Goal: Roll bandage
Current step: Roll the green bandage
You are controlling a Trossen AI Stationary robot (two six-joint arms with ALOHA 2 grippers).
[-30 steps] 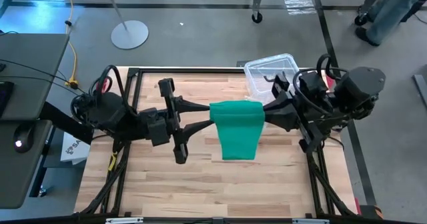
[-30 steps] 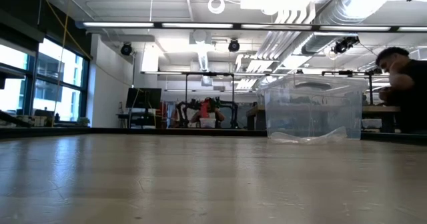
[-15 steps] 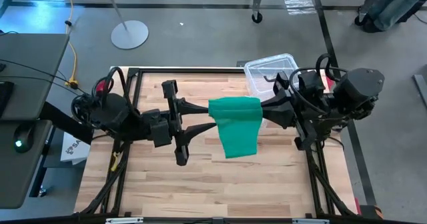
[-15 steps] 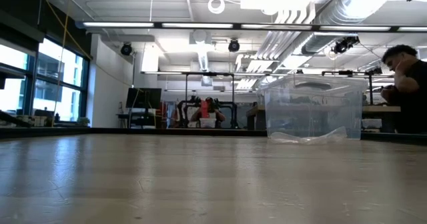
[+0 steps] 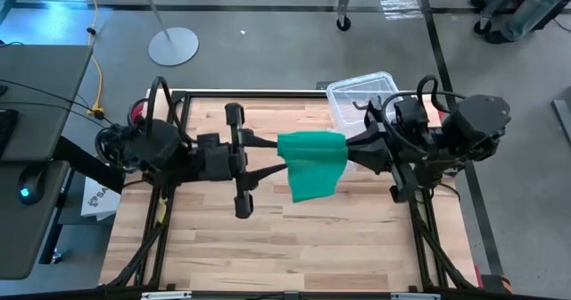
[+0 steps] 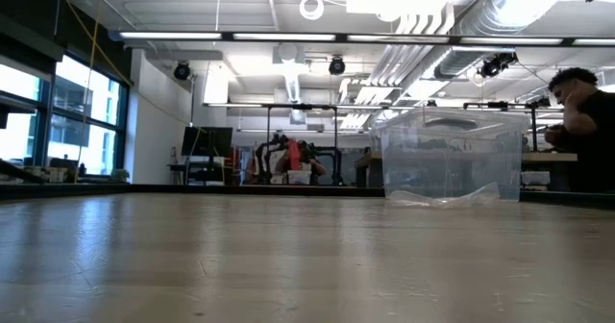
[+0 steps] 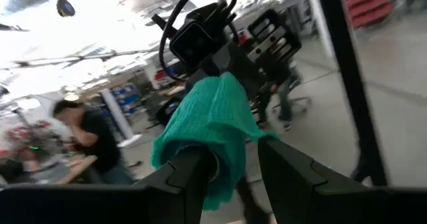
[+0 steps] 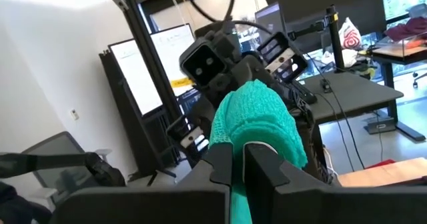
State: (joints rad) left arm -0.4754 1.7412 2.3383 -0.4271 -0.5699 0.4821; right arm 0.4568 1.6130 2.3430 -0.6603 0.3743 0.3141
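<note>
The green bandage (image 5: 312, 162) hangs above the middle of the table, held between my two grippers. Its top edge spans from one gripper to the other, and a flap droops below. My left gripper (image 5: 282, 153) comes in from the table's left and is partly open at the bandage's left end. My right gripper (image 5: 350, 153) comes in from the right, shut on the other end. In the left wrist view the bandage (image 7: 207, 124) bunches at the fingertips. The right wrist view shows the bandage (image 8: 257, 117) humped just past its fingers. Neither gripper shows in the low view. My left gripper has the bandage's bunched left end (image 7: 223, 161) between its two fingers, which stand partly apart, with cloth lapping over one finger (image 7: 193, 177). It reaches in level from the table's left. The bandage is clear of the table. My right gripper pinches the bandage's right end (image 8: 238, 144) between its two nearly closed fingers. It comes level from the table's right. The cloth humps up past the fingertips and the rest hangs slack, clear of the table.
A clear plastic box (image 5: 361, 99) stands at the table's far right corner, also in the low view (image 6: 452, 155). The wooden table top (image 5: 268, 237) lies below the bandage. A person (image 6: 581, 121) sits beyond the table.
My left gripper has rolled about its own pointing line without shifting place. The bandage's hanging flap has grown shorter, and its lower edge has risen and now slants.
</note>
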